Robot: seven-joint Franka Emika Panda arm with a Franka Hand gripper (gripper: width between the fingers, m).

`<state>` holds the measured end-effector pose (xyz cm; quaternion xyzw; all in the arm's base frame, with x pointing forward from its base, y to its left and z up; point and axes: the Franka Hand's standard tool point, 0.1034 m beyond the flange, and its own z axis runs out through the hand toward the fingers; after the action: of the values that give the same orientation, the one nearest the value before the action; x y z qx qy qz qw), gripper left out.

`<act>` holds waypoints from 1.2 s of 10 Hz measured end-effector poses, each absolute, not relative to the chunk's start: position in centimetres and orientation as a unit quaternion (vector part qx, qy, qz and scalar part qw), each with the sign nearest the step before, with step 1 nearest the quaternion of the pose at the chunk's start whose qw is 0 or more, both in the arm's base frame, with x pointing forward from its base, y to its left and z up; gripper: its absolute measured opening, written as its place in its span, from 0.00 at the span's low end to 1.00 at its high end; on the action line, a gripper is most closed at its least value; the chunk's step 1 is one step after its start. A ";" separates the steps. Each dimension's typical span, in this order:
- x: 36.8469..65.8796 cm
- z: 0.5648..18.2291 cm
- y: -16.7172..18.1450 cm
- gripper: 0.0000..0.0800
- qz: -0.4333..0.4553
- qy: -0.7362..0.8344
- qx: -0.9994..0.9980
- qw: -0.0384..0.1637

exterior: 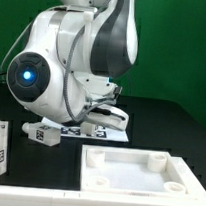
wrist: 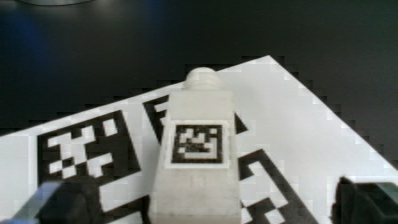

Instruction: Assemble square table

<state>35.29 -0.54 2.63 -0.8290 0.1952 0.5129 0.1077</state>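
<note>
white leg (wrist: 196, 150) lies on the marker board (wrist: 294, 105) near its edge, gripper (wrist: 214, 205) spread apart with room either side.

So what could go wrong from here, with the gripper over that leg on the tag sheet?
Two likely risks. The leg lies flat on the marker board, so if the open gripper goes down too far, its fingers could press into the board. The leg also looks nearer one finger than the other, so closing may shove or twist it instead of gripping it squarely.
</note>
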 end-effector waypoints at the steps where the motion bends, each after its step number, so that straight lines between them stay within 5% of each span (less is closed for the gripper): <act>1: 34.4 1.8 -0.4 0.81 0.509 0.201 -0.831 0.105; 5: 31.9 0.9 0.2 0.81 0.520 0.202 -0.824 0.098; 7: 31.8 0.8 0.2 0.52 0.521 0.202 -0.824 0.098; 8: 31.9 0.8 0.2 0.52 0.518 0.201 -0.825 0.098; 9: 32.3 1.0 0.5 0.35 0.514 0.199 -0.829 0.096; 11: 34.8 3.0 2.0 0.35 0.509 0.188 -0.835 0.092; 12: 38.2 5.9 3.1 0.35 0.468 0.174 -0.862 0.090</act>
<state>38.16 3.15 5.86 -0.8617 0.1738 0.4680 0.0903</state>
